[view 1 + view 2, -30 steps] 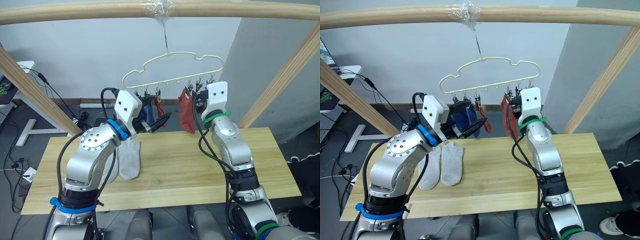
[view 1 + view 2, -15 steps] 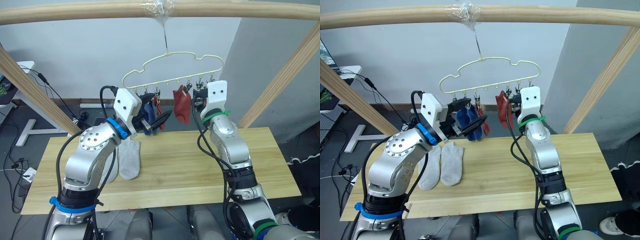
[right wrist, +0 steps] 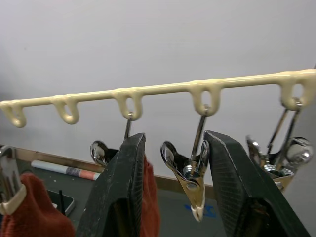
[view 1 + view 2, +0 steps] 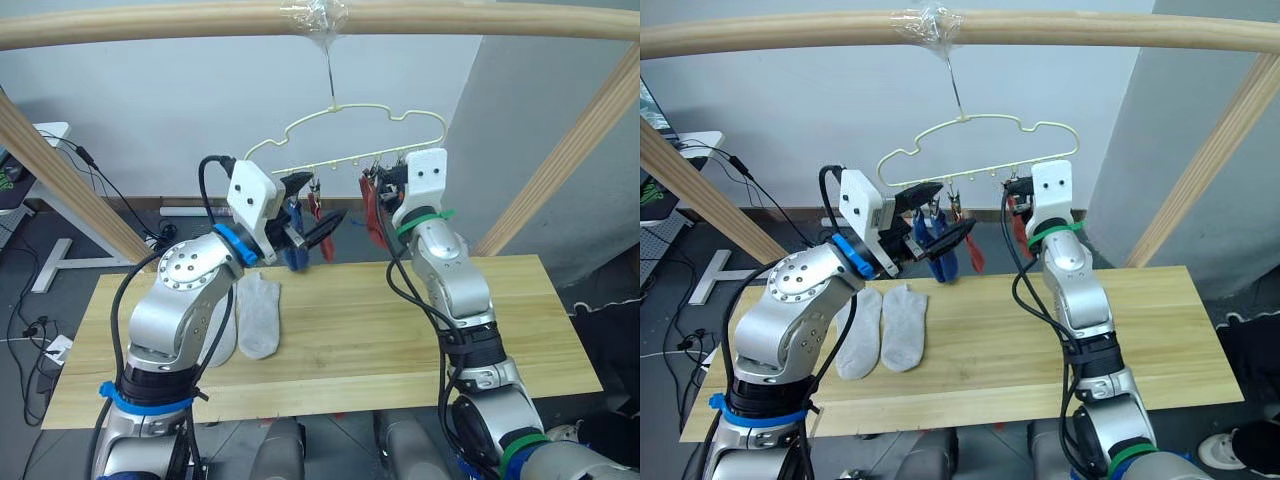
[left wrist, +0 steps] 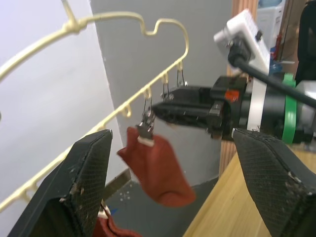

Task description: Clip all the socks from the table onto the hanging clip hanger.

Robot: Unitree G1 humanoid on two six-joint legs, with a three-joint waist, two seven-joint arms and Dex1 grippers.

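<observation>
Table (image 4: 400,330): the nearest thing; two light grey socks (image 4: 885,325) are laid flat side by side on it, below and nearer than the clip hanger.
Left gripper (image 4: 312,213): raised above the table just below the left part of the clip hanger; its two black fingers (image 5: 89,182) are spread wide apart and nothing is gripped.
Blue socks (image 4: 937,245): hung from clips on the left part of the clip hanger, seen just behind the left gripper.
Rust red sock, left (image 4: 313,203): clipped beside the blue socks, close to the left gripper's upper finger.
Rust red sock, right (image 5: 158,165): hung by its cuff from a clip at the right part of the clip hanger; in the left wrist view it is framed between the spread left fingers without being touched.
Right gripper (image 4: 1015,195): held up at the right end of the clip row; its fingers stand apart around an empty metal clip (image 3: 190,175), beside the right rust red sock, and nothing is clenched.
Clip hanger (image 4: 345,125): hung by its hook from the wooden bar (image 4: 150,20), farthest and highest, and tilted.
</observation>
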